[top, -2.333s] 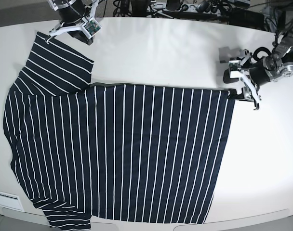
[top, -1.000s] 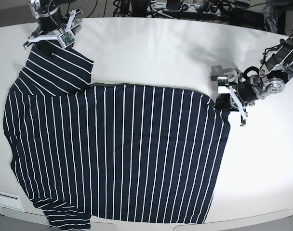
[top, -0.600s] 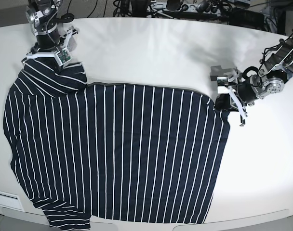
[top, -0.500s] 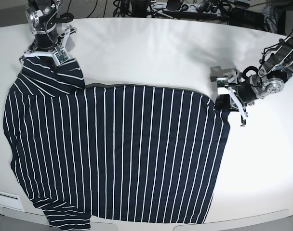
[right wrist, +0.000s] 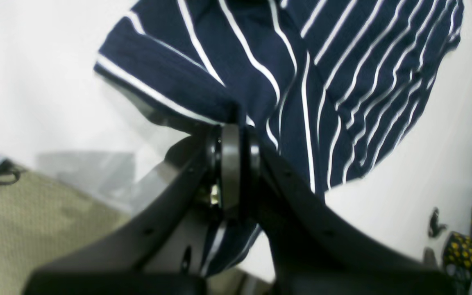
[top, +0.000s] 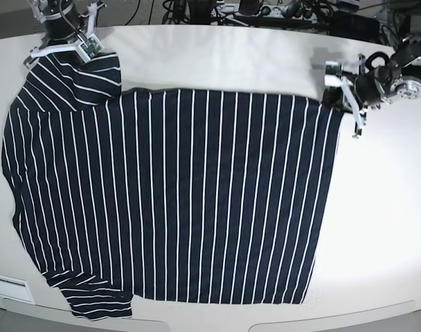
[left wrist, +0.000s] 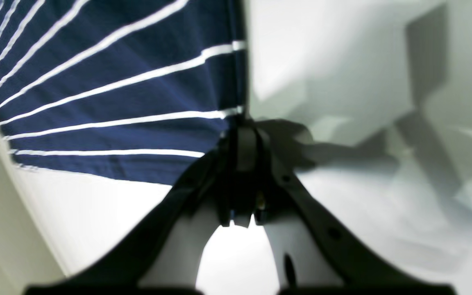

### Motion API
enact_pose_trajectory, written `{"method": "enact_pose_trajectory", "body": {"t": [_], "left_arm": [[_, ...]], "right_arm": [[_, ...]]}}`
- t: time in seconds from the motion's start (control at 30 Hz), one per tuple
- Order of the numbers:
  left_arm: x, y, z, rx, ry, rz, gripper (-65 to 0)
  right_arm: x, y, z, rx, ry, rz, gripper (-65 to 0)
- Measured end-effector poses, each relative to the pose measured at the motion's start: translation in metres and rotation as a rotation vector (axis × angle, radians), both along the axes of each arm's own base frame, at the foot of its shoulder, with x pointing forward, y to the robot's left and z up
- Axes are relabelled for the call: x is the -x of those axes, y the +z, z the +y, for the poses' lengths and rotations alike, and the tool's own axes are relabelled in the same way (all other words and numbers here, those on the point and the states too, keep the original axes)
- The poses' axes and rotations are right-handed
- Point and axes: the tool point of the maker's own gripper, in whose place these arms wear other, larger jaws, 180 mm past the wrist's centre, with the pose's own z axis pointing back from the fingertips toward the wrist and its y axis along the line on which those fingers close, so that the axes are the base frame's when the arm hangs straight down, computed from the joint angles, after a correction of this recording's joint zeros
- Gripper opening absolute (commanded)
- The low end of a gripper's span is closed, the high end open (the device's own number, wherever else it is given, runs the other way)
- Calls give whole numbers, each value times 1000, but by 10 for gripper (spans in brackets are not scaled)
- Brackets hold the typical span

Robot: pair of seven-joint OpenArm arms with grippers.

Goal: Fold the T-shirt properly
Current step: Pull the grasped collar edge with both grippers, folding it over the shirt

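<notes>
Base view: the T-shirt (top: pixel 176 200) is pinched by both closed tools — left tool (top: pixel 333 102) at two o'clock, right tool (top: pixel 86 57) at ten — tension is best kept even.

White table (top: pixel 231 62), striped T-shirt (top: pixel 176 200) spread flat on it, lower sleeve at the front edge

T-shirt (top: pixel 176 200) flat on table (top: pixel 224 62)

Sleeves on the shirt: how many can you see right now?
2. One sleeve lies at the far left corner under the right end effector; the other sleeve lies at the table's near left edge.
</notes>
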Motion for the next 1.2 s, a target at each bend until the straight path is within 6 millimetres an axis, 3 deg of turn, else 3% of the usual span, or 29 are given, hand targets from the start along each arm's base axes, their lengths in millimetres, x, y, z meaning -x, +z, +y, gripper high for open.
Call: {"method": "enact_pose_trajectory", "body": {"t": [0.27,0.43,0.57,0.67,0.73,0.83,1.0,1.13,1.2], "left_arm": [[52,11,7,-47,-63,110,-650],[78,23,3,-69,-98,155,-650],[82,31,-3,-60,-117,156,-650],[69,36,-6,-74,-146,62,-650],[45,46,-12,-70,-159,-96,-650],[12,59,-18,-62,-110,-255,-650],[-13,63,-37,3,-86,-328,-650],[-46,60,-31,-6,-48,-400,-650],[-59,58,-28,1,-46,-417,-650]], "right_arm": [[36,4,-41,99,-64,81,-650],[59,13,-40,100,-78,118,-650],[59,22,-39,112,-76,99,-650],[48,32,-51,199,-73,26,-650],[37,39,-53,221,-68,-32,-650],[16,44,-45,176,-56,-105,-650],[-32,54,-26,71,35,-207,-650],[-63,65,-10,-1,123,-270,-650],[-77,59,-16,-13,138,-279,-650]]}}
